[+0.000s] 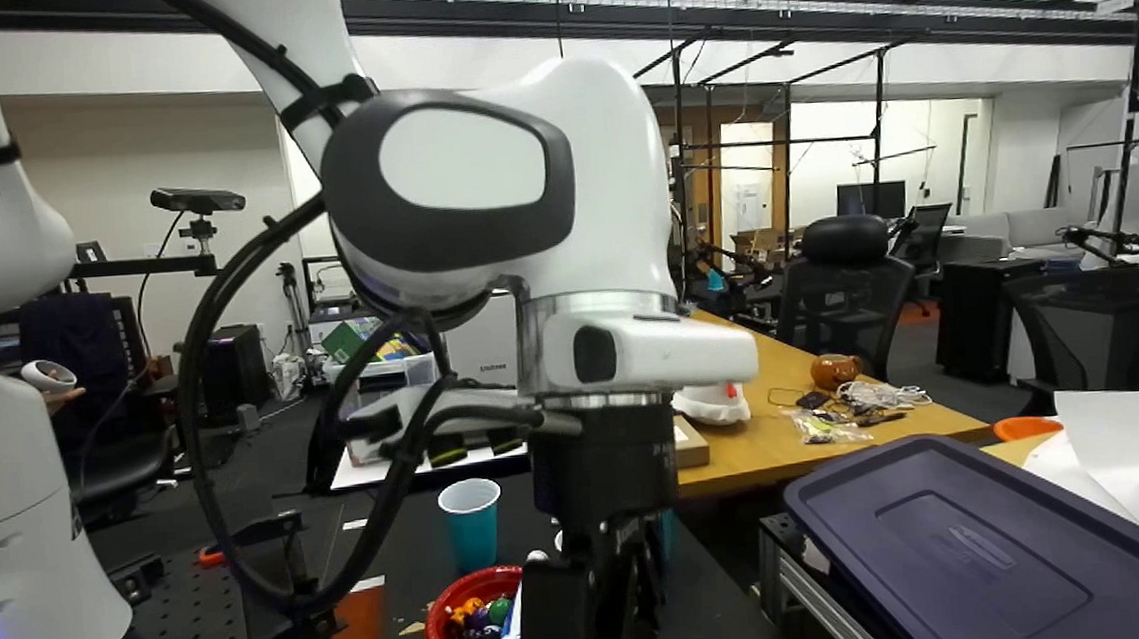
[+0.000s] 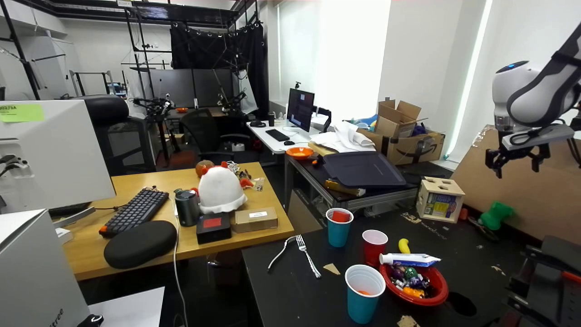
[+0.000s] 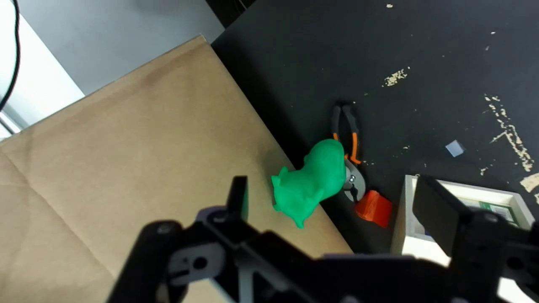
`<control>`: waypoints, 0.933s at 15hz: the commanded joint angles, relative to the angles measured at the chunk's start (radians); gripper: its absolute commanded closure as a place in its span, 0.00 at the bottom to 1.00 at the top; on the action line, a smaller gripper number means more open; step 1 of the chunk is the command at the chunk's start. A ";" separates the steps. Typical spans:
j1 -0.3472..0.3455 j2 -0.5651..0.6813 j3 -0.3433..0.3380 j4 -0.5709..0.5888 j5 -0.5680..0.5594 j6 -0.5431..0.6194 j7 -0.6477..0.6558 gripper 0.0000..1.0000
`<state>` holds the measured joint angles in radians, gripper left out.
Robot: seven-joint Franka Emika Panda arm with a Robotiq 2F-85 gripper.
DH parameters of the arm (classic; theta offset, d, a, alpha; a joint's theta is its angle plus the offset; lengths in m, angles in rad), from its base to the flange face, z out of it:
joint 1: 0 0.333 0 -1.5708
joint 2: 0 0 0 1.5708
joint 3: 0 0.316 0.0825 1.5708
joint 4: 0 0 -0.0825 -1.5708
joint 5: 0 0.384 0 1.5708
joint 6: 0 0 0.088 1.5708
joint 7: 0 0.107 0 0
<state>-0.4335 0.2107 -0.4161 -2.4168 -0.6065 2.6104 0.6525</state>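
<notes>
My gripper (image 3: 332,181) stands open, nothing between its fingers, held up above the table's back corner; it also appears in an exterior view (image 2: 517,171). Nearest below it, in the wrist view, is a green animal-shaped toy (image 3: 313,183), leaning at the edge of a brown cardboard sheet (image 3: 168,126). Pliers with black and orange handles (image 3: 354,143) lie partly under or behind the toy. Beside the pliers' head is a small red-orange block (image 3: 374,208). A wooden box with cut-out shapes in its top (image 2: 440,184) stands close by; my right finger (image 3: 438,214) covers part of it in the wrist view.
A red bowl (image 2: 442,295) holds wrapped sweets, with a toothpaste tube (image 2: 411,260) across its rim. Around it stand blue cups (image 2: 361,304) (image 2: 338,234), a red cup (image 2: 373,250) and a yellow banana (image 2: 403,245). Forks (image 2: 308,259) lie near the table's edge.
</notes>
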 commanded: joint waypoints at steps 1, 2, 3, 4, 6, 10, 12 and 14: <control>0.017 0.109 -0.056 0.011 0.037 0.103 -0.048 0.00; 0.017 0.140 -0.065 0.012 0.054 0.139 -0.069 0.00; 0.019 0.169 -0.073 0.014 0.079 0.172 -0.099 0.00; 0.020 0.199 -0.077 0.018 0.113 0.202 -0.141 0.00; 0.026 0.257 -0.093 0.031 0.184 0.244 -0.233 0.00; 0.043 0.343 -0.160 0.060 0.256 0.270 -0.366 0.00; 0.075 0.384 -0.230 0.075 0.251 0.281 -0.386 0.00; 0.087 0.408 -0.273 0.083 0.264 0.309 -0.412 0.00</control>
<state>-0.3842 0.5736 -0.6177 -2.3517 -0.3691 2.8698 0.2917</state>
